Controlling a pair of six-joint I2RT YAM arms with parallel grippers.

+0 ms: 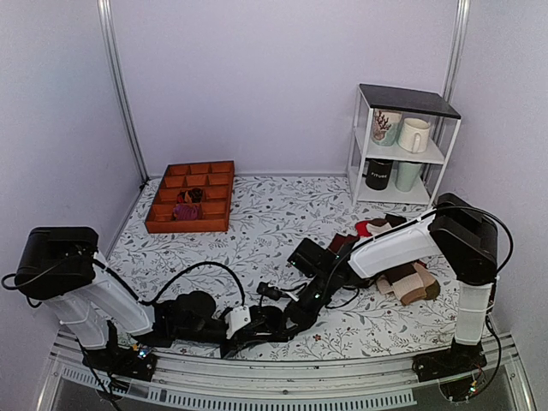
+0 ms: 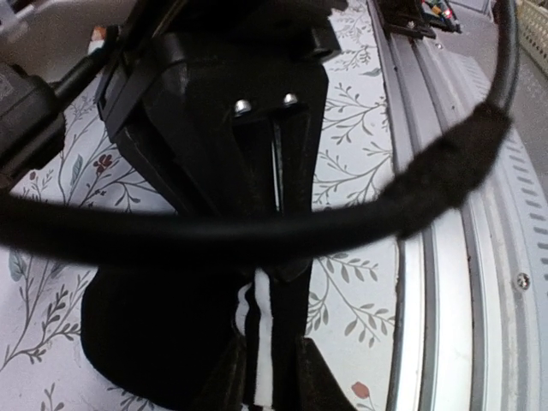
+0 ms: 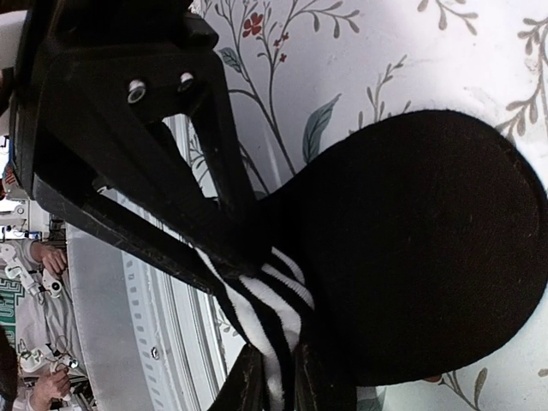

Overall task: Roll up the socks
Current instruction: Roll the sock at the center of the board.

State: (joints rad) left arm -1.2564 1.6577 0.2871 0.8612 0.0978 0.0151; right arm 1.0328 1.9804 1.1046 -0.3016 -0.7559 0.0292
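Note:
The socks (image 3: 411,248) are black, and their white-striped cuff (image 3: 276,312) is pinched between my right gripper's (image 3: 279,381) fingers. The same striped cuff (image 2: 261,342) also sits between my left gripper's (image 2: 265,381) fingers, with the black body (image 2: 145,330) lying on the floral table to its left. In the top view both grippers, left (image 1: 247,330) and right (image 1: 289,318), meet tip to tip near the table's front edge. The socks are a dark lump (image 1: 267,325) between them, mostly hidden.
An orange compartment tray (image 1: 190,197) stands at the back left. A white shelf with mugs (image 1: 402,145) stands at the back right. A pile of other socks (image 1: 404,278) lies at the right. The metal rail (image 1: 342,372) runs close by the grippers.

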